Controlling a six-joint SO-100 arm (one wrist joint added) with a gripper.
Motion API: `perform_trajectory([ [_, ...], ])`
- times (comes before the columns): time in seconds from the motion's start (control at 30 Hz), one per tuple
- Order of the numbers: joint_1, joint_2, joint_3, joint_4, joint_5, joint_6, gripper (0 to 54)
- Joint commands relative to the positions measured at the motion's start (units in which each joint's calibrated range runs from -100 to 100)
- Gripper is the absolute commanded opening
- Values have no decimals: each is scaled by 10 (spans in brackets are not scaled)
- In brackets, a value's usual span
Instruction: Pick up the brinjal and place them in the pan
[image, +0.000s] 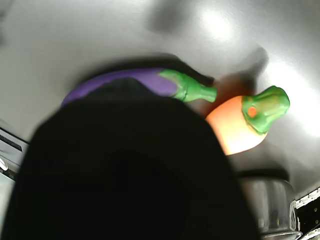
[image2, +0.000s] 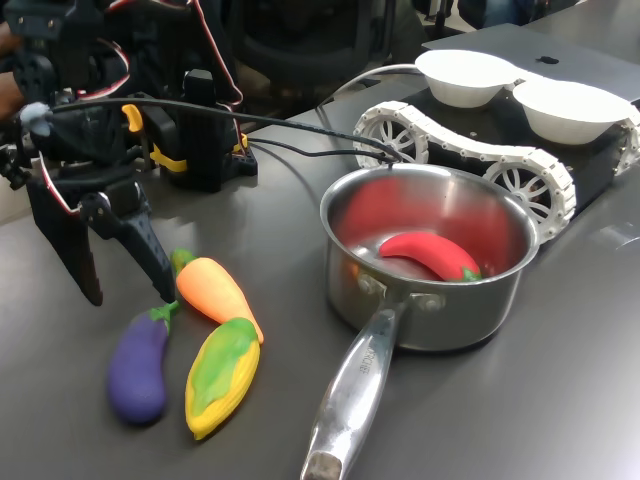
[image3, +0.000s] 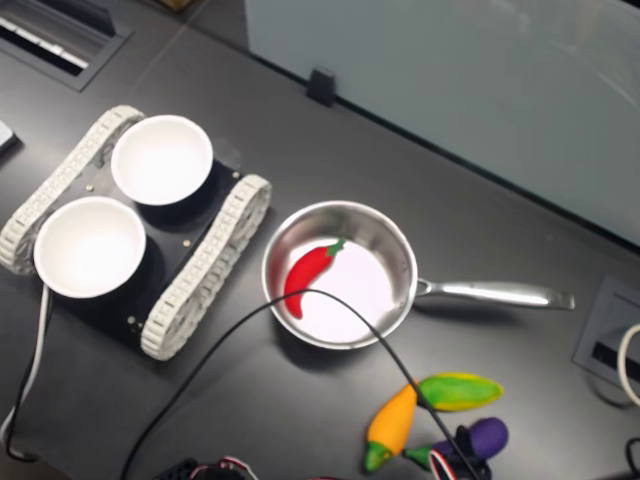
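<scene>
The purple brinjal (image2: 140, 365) with its green stem cap lies on the dark table, next to an orange carrot and a yellow-green corn. My gripper (image2: 130, 298) hangs just above the brinjal's stem end, open, with one black finger (image2: 70, 250) on each side and nothing between them. In the wrist view a dark jaw covers most of the brinjal (image: 125, 82). The second exterior view shows the brinjal (image3: 488, 435) at the bottom edge, partly under the gripper (image3: 455, 462). The steel pan (image2: 345, 215) stands to the first exterior view's right, its long handle toward the camera.
A red chilli (image2: 430, 255) lies inside the pan. The carrot (image2: 215, 290) and corn (image2: 222, 375) touch each other beside the brinjal. A tracked vehicle (image2: 470, 155) carrying two white bowls (image2: 465, 75) stands behind the pan. Black cables (image2: 280, 125) cross above the table.
</scene>
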Motion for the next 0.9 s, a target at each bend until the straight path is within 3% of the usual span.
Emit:
perform_trajectory([
  [0.0,-14,-11,-19,-33,13,6,336],
  [0.3,-21,19,-15,-64,12,17,331],
  [0.87,-71,56,-20,-74,2,35,316],
])
